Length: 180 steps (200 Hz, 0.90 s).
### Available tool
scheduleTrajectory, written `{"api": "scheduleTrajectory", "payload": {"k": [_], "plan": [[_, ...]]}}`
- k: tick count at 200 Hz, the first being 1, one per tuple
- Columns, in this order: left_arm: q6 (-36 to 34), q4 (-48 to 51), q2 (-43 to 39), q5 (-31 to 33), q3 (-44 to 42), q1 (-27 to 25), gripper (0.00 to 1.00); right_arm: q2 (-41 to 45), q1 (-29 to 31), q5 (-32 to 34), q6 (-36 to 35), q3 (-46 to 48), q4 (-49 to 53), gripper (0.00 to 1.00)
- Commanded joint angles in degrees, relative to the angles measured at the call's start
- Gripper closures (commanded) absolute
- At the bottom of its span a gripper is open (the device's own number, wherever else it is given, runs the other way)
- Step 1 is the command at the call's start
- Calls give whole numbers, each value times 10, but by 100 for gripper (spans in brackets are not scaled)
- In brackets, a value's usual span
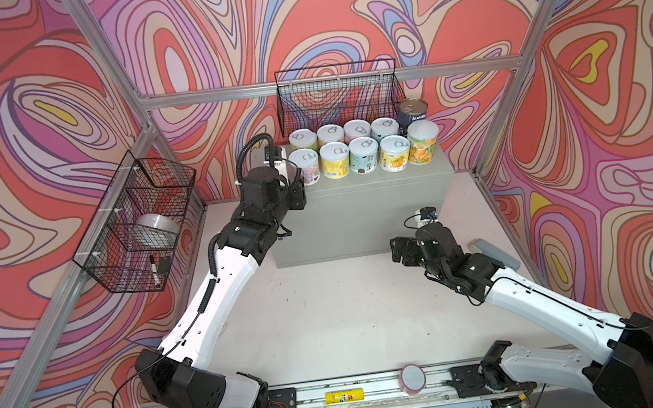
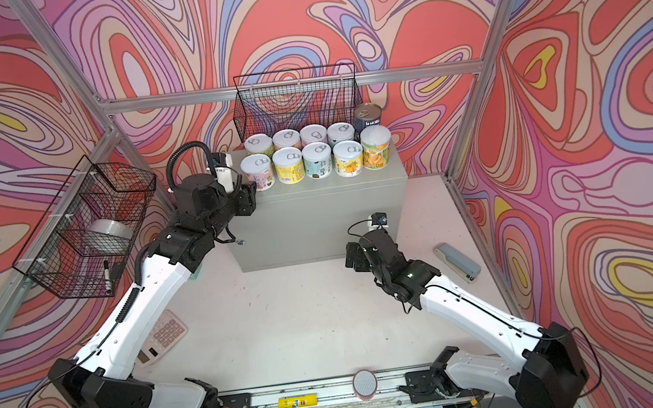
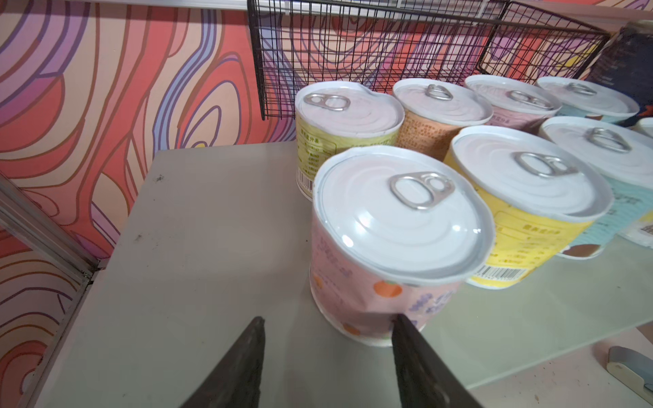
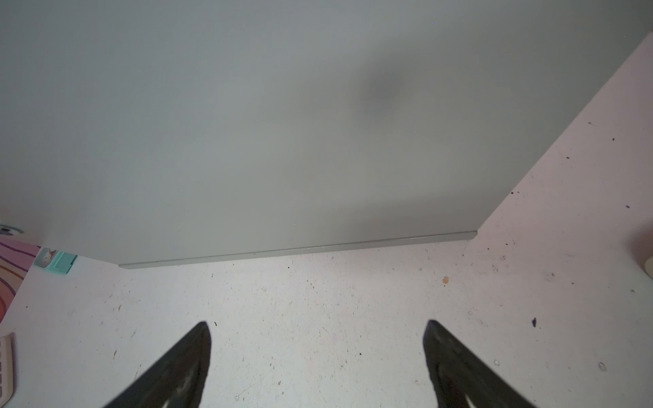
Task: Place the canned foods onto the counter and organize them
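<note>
The canned foods stand in two rows on the grey counter [image 1: 359, 209] [image 2: 317, 214]. The front row holds a pink can [image 1: 305, 167] [image 3: 395, 240], a yellow can [image 1: 335, 161] [image 3: 530, 197], a teal can [image 1: 364, 154], another yellow can [image 1: 395, 153] and an orange-fruit can [image 1: 423, 141]. A dark-blue can [image 1: 413, 113] stands behind. My left gripper [image 1: 298, 195] [image 3: 328, 318] is open over the counter's left front, one fingertip [image 3: 399, 325] at the pink can's base, nothing between the fingers. My right gripper [image 1: 399, 251] [image 4: 316, 325] hangs open over the white tabletop before the counter's front [image 4: 282, 141].
A wire basket [image 1: 339, 94] hangs on the back wall just above the cans. Another basket [image 1: 138, 222] on the left wall holds a tape roll and a marker. A stapler [image 2: 457, 261], calculator [image 2: 162, 337], pink roll [image 1: 412, 377] and yellow tube [image 1: 344, 395] lie around.
</note>
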<state>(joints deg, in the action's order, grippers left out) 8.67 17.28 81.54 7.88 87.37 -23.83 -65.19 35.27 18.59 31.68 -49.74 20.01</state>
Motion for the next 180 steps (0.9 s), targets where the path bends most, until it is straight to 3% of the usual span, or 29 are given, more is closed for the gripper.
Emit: {"api": "scheduleTrajectory", "payload": {"k": [1, 43, 76, 91, 107, 143, 180], "plan": [[3, -17, 6, -7, 16, 4, 41, -6, -3, 7, -9, -15, 6, 3], [1, -17, -2, 3, 3, 5, 40, -4, -3, 10, -13, -11, 7, 3], [31, -53, -83, 19, -79, 4, 34, 1, -4, 16, -16, -14, 24, 3], [46, -38, -136, 28, -128, 4, 22, 7, -3, 21, -20, -14, 38, 2], [61, 6, -195, 38, -181, 4, 0, 17, -4, 28, -23, -10, 48, 1], [98, 28, -321, 77, -351, 2, 0, 18, -4, 48, -46, 8, 49, 2], [139, -45, -401, 106, -491, -12, 0, 7, -3, 53, -22, 12, 50, 2]]}}
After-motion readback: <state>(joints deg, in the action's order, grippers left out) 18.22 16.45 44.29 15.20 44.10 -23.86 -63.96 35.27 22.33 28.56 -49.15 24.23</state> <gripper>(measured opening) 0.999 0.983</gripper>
